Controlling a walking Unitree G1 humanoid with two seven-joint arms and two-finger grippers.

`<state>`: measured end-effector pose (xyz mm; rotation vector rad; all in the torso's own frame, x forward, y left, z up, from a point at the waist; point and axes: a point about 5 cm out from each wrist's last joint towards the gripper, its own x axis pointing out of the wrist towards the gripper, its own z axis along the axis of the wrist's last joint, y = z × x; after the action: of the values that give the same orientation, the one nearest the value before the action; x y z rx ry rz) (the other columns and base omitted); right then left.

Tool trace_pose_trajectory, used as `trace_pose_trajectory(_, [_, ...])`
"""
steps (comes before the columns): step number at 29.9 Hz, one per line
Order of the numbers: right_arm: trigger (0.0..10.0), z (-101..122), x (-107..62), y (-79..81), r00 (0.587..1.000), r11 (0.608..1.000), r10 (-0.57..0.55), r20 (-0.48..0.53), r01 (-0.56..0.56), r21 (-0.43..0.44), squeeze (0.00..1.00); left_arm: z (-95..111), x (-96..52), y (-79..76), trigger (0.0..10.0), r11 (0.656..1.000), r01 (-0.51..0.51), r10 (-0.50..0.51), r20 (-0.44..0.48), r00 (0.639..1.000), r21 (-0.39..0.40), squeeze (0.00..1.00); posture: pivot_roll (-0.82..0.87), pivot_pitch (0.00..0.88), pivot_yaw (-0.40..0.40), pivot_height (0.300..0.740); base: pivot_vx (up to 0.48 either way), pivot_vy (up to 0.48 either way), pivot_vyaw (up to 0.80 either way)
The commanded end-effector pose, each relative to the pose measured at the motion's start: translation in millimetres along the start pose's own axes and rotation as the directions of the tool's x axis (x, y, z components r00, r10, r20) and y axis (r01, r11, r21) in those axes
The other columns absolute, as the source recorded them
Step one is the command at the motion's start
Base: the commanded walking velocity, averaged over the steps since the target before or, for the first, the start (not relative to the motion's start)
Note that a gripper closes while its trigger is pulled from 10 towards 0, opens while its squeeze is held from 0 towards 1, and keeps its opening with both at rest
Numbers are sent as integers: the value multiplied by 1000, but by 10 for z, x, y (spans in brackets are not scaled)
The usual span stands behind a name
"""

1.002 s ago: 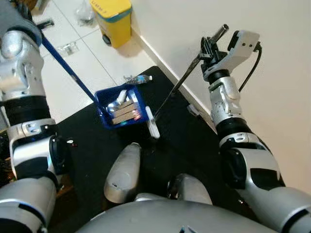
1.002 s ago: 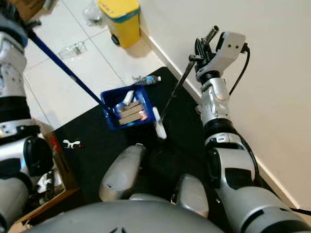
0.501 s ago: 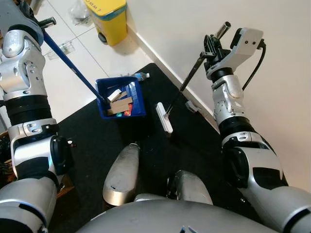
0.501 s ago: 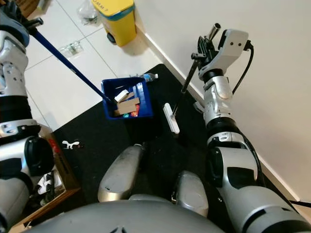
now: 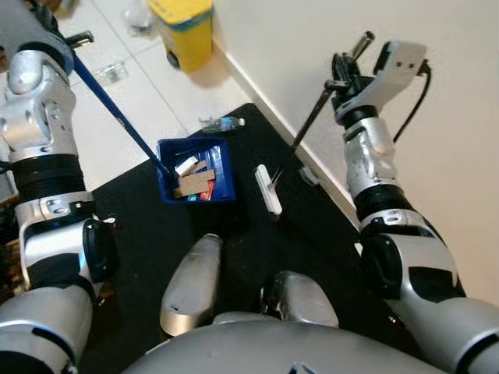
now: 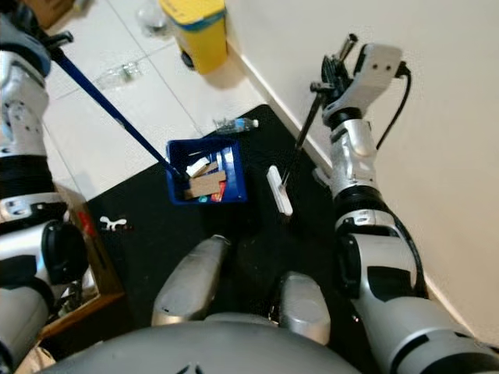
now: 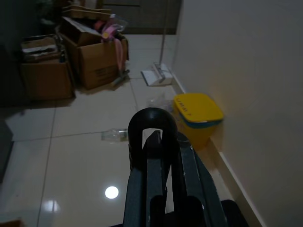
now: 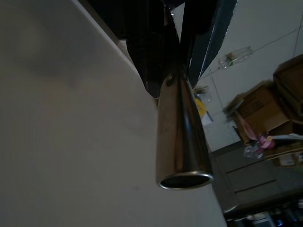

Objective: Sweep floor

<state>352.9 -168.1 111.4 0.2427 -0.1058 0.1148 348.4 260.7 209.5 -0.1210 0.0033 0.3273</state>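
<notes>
We're in a home's tiled room: glossy floor tiles (image 7: 85, 156), a yellow bin (image 5: 185, 29) against the wall, cardboard boxes (image 7: 71, 61) stacked far off.

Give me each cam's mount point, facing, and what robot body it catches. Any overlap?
Left eye view: head, looking down at the blue dustpan on the black mat; both silver arms, legs.
Right eye view: same head, same scene; the right gripper holds the broom handle.
Left wrist view: along the left gripper, clamped on the dustpan handle, facing the tiled floor and boxes.
Right wrist view: along the right gripper's fingers and the handle's metal end, beside the wall.
Shared: the yellow bin, seen from the head and the left wrist.
</notes>
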Motion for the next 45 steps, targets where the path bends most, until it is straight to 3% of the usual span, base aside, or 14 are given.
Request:
trace_pose_trajectory(1, [10000,35,3,4,1000,1000,1,29,-1,-1,0,62,-8,-3,10000,1000,2,-2,32,999,-11,0,245,0,-14,740,0,0,763])
trace_pose_trajectory(38, [10000,16,-8,1,1000,1000,0,21,0,-2,0,40,-24,-15,10000,1000,5,-5,28,1000,-24,0,247,0,-19,740,0,0,763])
trace_pose_trajectory(42, [10000,18,-9,-6,1000,1000,-5,22,5,-3,0,72,-23,-89,10000,998,57,-56,44,997,-27,0,247,0,-19,740,0,0,758])
trace_pose_trajectory(45, [10000,55,1,-34,999,999,-32,43,32,-6,0,256,2,-254,10000,988,152,-149,105,983,-24,0,247,0,-22,740,0,0,754])
